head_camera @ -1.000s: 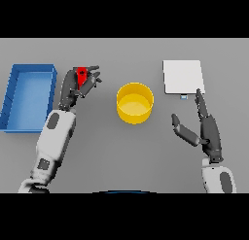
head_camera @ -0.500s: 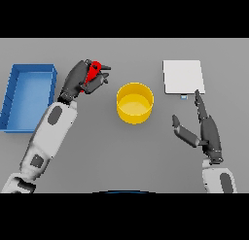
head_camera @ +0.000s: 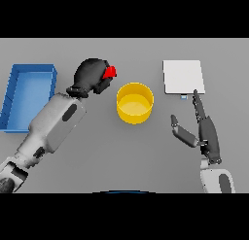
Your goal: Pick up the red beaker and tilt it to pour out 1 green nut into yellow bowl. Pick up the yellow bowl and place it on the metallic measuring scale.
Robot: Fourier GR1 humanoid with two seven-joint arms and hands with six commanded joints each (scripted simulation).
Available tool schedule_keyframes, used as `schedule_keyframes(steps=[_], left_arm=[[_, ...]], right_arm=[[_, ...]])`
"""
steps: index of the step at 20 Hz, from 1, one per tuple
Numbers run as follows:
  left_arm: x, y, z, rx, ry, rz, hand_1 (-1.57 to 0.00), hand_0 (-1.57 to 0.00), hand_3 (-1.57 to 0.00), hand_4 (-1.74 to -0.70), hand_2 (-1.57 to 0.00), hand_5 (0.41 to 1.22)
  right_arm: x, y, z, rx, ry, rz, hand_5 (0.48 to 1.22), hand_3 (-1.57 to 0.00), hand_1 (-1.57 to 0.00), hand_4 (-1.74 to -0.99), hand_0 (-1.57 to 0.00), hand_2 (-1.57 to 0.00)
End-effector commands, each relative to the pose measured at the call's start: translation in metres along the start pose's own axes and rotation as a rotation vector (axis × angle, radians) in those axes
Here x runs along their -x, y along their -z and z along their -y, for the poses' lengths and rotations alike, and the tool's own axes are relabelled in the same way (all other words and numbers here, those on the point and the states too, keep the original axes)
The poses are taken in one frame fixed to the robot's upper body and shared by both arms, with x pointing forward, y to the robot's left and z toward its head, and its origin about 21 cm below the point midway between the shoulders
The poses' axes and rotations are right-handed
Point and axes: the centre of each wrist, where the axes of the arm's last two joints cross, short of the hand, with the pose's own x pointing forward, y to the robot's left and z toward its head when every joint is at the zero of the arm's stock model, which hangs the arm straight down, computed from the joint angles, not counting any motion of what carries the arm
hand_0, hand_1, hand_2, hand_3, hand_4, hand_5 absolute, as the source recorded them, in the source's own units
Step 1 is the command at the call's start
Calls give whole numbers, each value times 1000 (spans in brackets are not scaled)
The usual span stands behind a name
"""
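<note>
My left hand is curled round the red beaker, which is tipped over toward the yellow bowl; only the beaker's red end shows past the fingers. The bowl stands at the table's middle, just right of and below the beaker's mouth. No green nut is visible. The metallic measuring scale lies flat at the back right. My right hand hovers open above the table, below the scale, fingers straight and pointing toward it.
A blue rectangular bin sits at the far left, beside my left forearm.
The left hand has carried the red beaker up and to the right, toward the bowl, and tilted it further. The right hand has stayed put.
</note>
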Motion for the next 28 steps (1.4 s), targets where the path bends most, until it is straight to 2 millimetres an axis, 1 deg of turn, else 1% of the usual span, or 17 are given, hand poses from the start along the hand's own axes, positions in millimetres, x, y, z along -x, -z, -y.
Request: schedule_keyframes(steps=[1, 2, 4, 5, 6, 7, 9, 11, 12, 14, 17, 19, 22, 23, 24, 25, 28], left_arm=[[-1, 1, -1, 12, 62, 10, -1570, -1570, -1570, -1740, -1570, 1161], [-2, 3, -7, 15, 118, 18, -1570, -1570, -1570, -1740, -1570, 1173], [-10, 8, -8, 34, 220, 47, -1571, -1571, -1570, -1740, -1571, 1190], [-14, 10, -7, 46, 270, 61, -1571, -1571, -1571, -1691, -1571, 1196], [-16, 11, -11, 66, 322, 81, -1571, -1571, -1571, -1649, -1571, 1201], [-20, 14, -15, 75, 372, 98, -1571, -1571, -1571, -1666, -1571, 1205], [-28, 18, -18, 125, 486, 116, -1571, -1571, -1391, -1687, -1571, 1211], [-36, 22, -18, 163, 584, 171, -1571, -1571, -1277, -1701, -1571, 1215], [-38, 24, -17, 181, 635, 194, -1571, -1571, -1336, -1707, -1571, 1216], [-49, 28, -14, 222, 725, 246, -1571, -1571, -1420, -1718, -1571, 1218], [-58, 29, -8, 272, 867, 277, -1571, -1571, -1494, -1729, -1571, 1219], [-61, 30, -5, 286, 971, 292, -1571, -1571, -1522, -1734, -1571, 1220], [-72, 33, -5, 309, 1084, 319, -1571, -1571, -1546, -1737, -1571, 1220], [-75, 32, -4, 312, 1116, 337, -1571, -1571, -1551, -1738, -1571, 1221], [-74, 35, -8, 309, 1152, 344, -1571, -1571, -1555, -1739, -1571, 1221], [-78, 37, -11, 309, 1173, 355, -1571, -1571, -1558, -1739, -1571, 1221], [-81, 41, -10, 316, 1268, 346, -1571, -1571, -1564, -1737, -1571, 1221]], right_arm=[[2, -2, 0, -1, -2, -5, 698, 1, 1, -1267, 1, 1], [5, -4, 0, -2, -5, -12, 700, 1, 1, -1270, 1, 1], [3, -1, -2, 2, 0, -17, 704, 1, 1, -1274, 1, 1], [3, 1, -5, 2, -3, -18, 705, 1, 1, -1282, 1, 1], [2, 0, -3, 2, 6, -5, 705, 1, 1, -1284, 1, 1], [3, 0, -4, 5, 17, -11, 702, 1, 1, -1283, 1, 1], [5, 1, -2, 11, 34, -9, 690, 1, 1, -1287, 1, 1], [8, 2, -4, 16, 39, -13, 678, 1, 1, -1292, 1, 1], [8, -1, -4, 16, 52, -7, 672, 1, 1, -1294, 1, 1], [6, 1, -5, 25, 73, -7, 657, 1, 1, -1294, 1, 1], [8, 2, -3, 33, 83, -13, 644, 1, 1, -1290, 1, 1], [7, 2, -3, 34, 79, -15, 634, 1, 1, -1291, 1, 1], [11, -3, -2, 43, 67, -18, 627, 1, 1, -1288, 1, 1], [11, -2, -4, 43, 65, -27, 618, 1, 1, -1286, 1, 1], [13, -2, -4, 47, 65, -37, 609, 1, 1, -1278, 1, 1], [11, -1, -5, 46, 56, -29, 600, 1, 1, -1276, 1, 1], [11, 0, -7, 47, 44, -40, 586, 1, 1, -1260, 1, 1]])
